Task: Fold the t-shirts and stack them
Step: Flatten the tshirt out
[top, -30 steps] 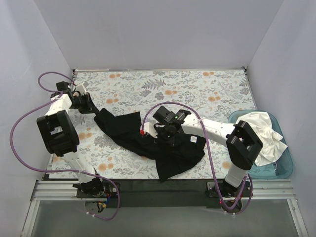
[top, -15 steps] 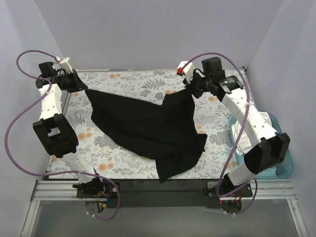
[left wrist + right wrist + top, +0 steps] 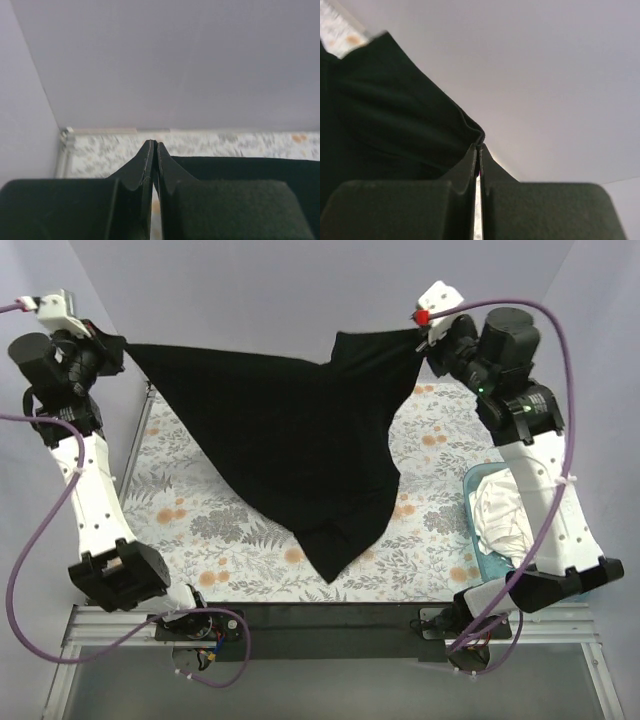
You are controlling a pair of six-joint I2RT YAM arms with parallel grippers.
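Operator: Desk edge first. What lies nearest the arm bases?

Observer: A grey-and-orange floral-printed cloth sheet point(image 3: 220, 520) covers the desk. On its right side, close to the right arm's base, stands a teal plastic tub point(image 3: 476, 540). Plain white soft cloth t-shirts point(image 3: 505, 515) are bunched inside it.

Operator: And the dark one?

Observer: The solid black soft cloth t-shirt point(image 3: 290, 430) hangs in the air above the sheet, stretched wide between the two arms. Its top edge runs almost level from left to right. The cloth narrows downward to a single corner over the near middle of the desk. Whether that tip touches the sheet I cannot tell.

Operator: Who holds which end?

Observer: The left fingers point(image 3: 112, 348) are high at the far left, beside the pale side wall point(image 3: 40, 440). They are pinched together on the shirt's upper left corner. The left wrist view shows their tips point(image 3: 146, 162) meeting, with black cloth point(image 3: 240, 172) running off to their right. The right fingers point(image 3: 437, 343) are high at the far right, clamped on the upper right corner, where the cloth gathers into folds. The right wrist view shows both tips point(image 3: 470, 165) pressed flat together, with the black cloth point(image 3: 395, 115) bunching up against them from the left.
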